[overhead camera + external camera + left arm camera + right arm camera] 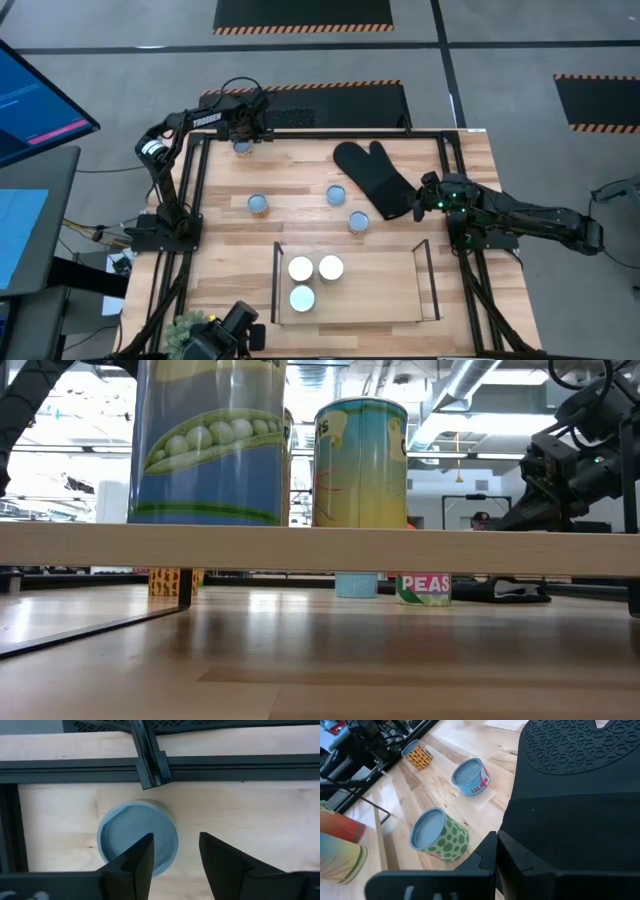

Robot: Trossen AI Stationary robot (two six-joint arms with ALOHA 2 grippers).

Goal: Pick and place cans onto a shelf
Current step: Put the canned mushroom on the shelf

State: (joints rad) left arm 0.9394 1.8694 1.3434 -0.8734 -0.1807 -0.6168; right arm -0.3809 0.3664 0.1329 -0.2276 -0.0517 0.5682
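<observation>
Three cans [301,268] racked on shelf [425,283] at worktop [300,185] near edge; four left loose. Left gripper [243,135] at far-left corner, fingers apart above a blue-topped can [137,836], not gripping. Right gripper [496,851] closed, empty, over oven mitt [375,176].

Three pale-topped cans [315,280] sit clustered inside the shelf [355,318], toward its left end. Beyond the shelf (farther up the surface [300,180]) three blue-topped cans [337,195] stand apart. The left end effector [243,135] hangs over a seventh can [242,147]; the right end effector [428,200] rests beside the black oven mitt [375,178].
</observation>
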